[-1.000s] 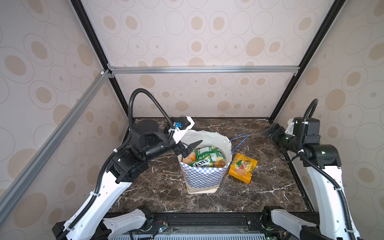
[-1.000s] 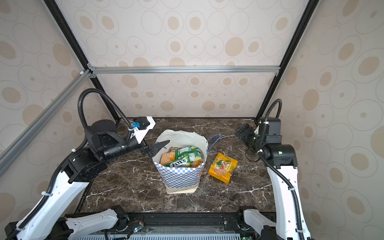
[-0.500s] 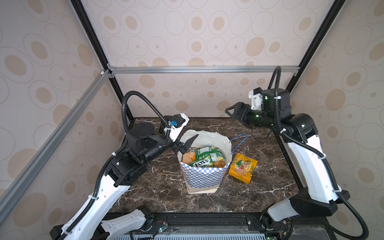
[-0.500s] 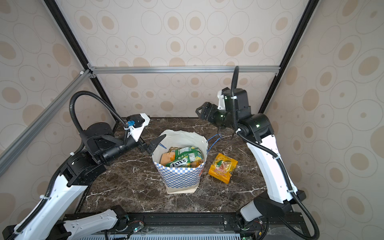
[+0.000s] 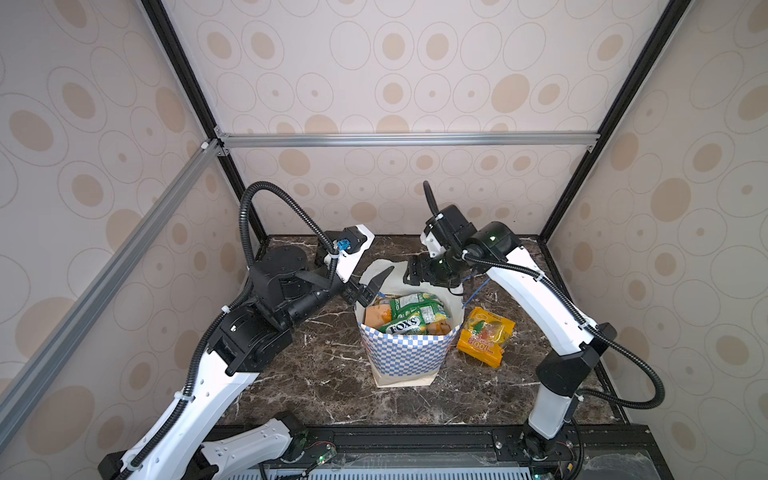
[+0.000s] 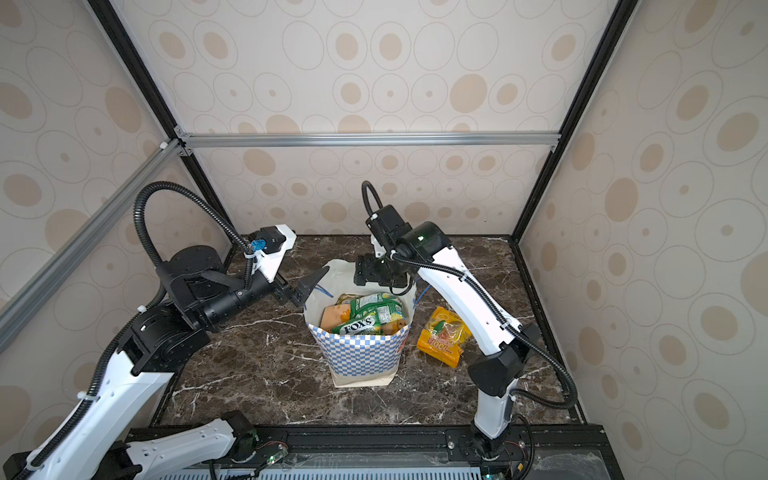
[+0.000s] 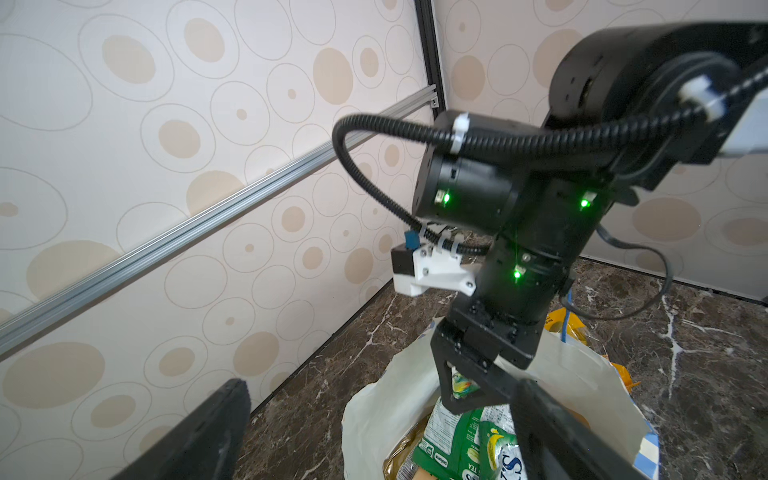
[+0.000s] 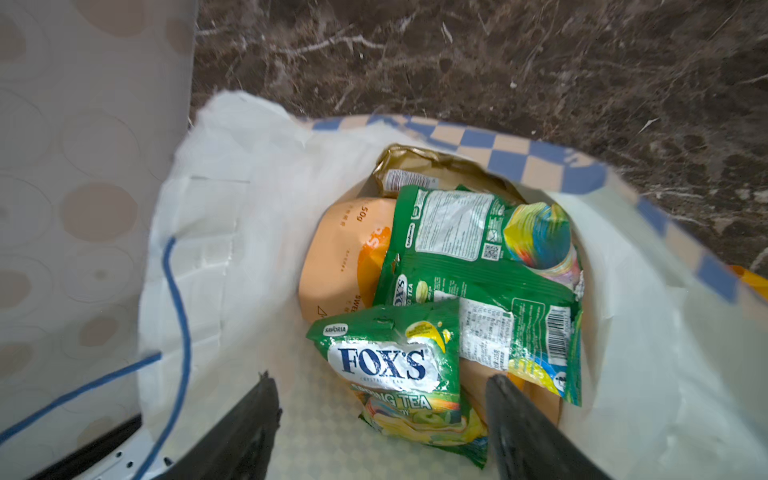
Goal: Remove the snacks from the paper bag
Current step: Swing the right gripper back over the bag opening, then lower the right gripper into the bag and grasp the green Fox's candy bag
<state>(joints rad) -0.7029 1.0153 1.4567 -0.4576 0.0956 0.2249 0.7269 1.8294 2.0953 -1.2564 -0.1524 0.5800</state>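
Observation:
The paper bag point(image 5: 409, 353) point(image 6: 361, 353) stands upright mid-table, mouth open. Inside lie the snacks: a green FOX'S packet point(image 8: 390, 365) on top, a second green packet point(image 8: 478, 257), an orange-tan bag point(image 8: 340, 266) and a golden bag point(image 8: 415, 170) beneath. A yellow-orange gummy bag point(image 5: 484, 336) point(image 6: 442, 336) lies on the table right of the paper bag. My right gripper point(image 8: 382, 380) point(image 5: 419, 272) hangs open over the bag's mouth, just above the FOX'S packet. My left gripper point(image 5: 372, 289) point(image 7: 382, 440) stands wide open at the bag's left rim, holding nothing.
The dark marble table point(image 5: 332, 374) is boxed in by patterned walls and a black frame. A blue cord handle point(image 8: 178, 299) hangs inside the bag's wall near my right gripper. The right arm point(image 7: 498, 249) fills much of the left wrist view.
My right arm has swung from the back right corner in over the bag and come down to its mouth. The left gripper shifted slightly at the bag's left rim.

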